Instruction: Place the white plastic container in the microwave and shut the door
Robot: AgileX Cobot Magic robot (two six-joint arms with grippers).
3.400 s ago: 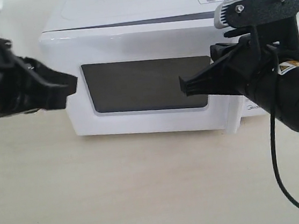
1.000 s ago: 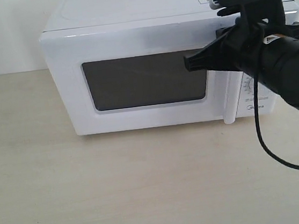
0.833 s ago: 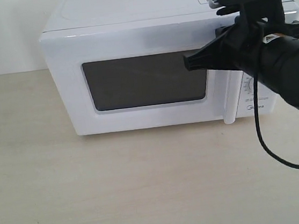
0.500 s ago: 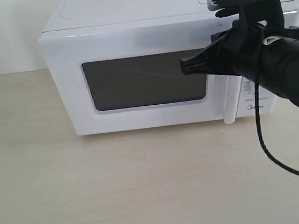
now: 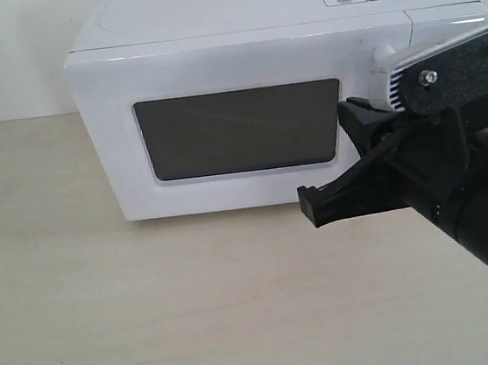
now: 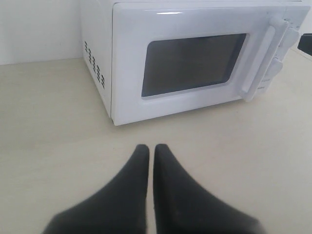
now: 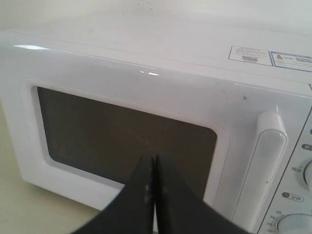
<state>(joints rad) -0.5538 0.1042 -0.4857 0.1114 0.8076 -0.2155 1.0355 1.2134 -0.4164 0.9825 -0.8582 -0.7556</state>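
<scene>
Door [image 5: 238, 132]: flush against the microwave [image 5: 250, 5].
My right pincer [image 5: 316, 207]: fingers pressed together, holding nothing.
My left pincer [image 6: 147, 151]: likewise, empty.

White boxy microwave [image 5: 233, 7] upright, its dark-windowed door [image 5: 220, 128] fully shut, flush with the front.

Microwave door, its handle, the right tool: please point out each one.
door [image 5: 240, 131], exterior view, middle of the dark window.
handle [image 7: 259, 170], right wrist view, middle of the white bar.
right tool [image 5: 311, 206], exterior view, tip of the shut fingers.
</scene>
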